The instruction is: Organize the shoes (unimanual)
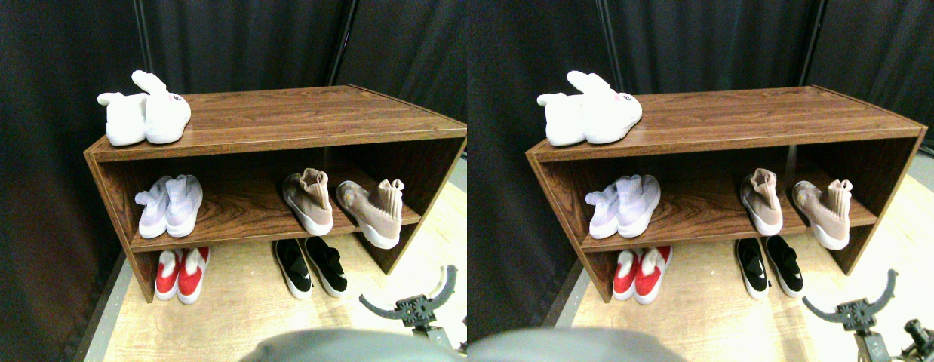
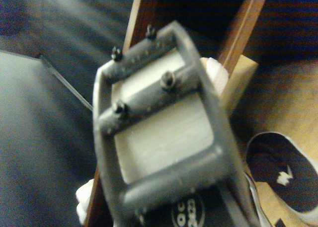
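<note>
Shoes [image 1: 310,200]: five pairs; ten.

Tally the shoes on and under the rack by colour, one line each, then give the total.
White shoes, on the top board: 2
Pale lilac shoes, middle shelf: 2
Tan shoes, middle shelf: 2
Red shoes, floor under the rack: 2
Black shoes, floor under the rack: 2
Total: 10 shoes

Stereo pair: forward and down, from some way back, onto the whole shelf [image 1: 271,121]. Wrist: blurred, close behind the tool [image 2: 164,137]. Shared: shelf edge, black slip-on [image 2: 283,172].
</note>
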Available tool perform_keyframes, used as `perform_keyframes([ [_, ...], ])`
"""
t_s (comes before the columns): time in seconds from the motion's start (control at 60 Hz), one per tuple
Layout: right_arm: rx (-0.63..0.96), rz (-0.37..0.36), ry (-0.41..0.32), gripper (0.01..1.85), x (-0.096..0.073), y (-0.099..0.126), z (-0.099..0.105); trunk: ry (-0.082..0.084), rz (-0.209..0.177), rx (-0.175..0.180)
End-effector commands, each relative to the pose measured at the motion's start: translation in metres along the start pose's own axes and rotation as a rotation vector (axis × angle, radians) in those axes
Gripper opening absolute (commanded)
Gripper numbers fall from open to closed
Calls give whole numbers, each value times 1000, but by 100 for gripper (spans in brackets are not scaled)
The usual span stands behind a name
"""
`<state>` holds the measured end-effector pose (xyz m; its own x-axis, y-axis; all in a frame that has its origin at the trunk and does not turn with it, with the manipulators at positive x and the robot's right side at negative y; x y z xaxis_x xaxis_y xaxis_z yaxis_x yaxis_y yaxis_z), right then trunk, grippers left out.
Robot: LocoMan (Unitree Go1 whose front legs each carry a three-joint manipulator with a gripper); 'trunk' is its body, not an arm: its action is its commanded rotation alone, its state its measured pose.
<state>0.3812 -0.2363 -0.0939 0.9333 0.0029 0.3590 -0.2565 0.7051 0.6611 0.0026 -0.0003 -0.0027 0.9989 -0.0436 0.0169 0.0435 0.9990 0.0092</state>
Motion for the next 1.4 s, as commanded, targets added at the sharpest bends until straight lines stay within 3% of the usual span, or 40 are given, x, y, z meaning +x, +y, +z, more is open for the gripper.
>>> perform_keyframes([
  [0.017, 114, -5, 0, 142, 8, 7, 12, -19, -6, -4],
  [0.067, 178, -43, 30, 148, 11, 6, 16, -19, -6, -4],
  [0.2, 283, -62, 94, 149, 26, -4, 21, -17, -3, -8],
  [0.417, 491, -117, 142, 148, 42, -9, 15, -19, 8, -16],
  [0.967, 530, -159, 181, 153, 70, -21, 0, -17, 21, -20],
  [1.2, 553, -185, 150, 150, 90, -30, -9, -12, 29, -23],
  [1.4, 562, -198, 129, 147, 94, -29, -14, -11, 33, -26],
])
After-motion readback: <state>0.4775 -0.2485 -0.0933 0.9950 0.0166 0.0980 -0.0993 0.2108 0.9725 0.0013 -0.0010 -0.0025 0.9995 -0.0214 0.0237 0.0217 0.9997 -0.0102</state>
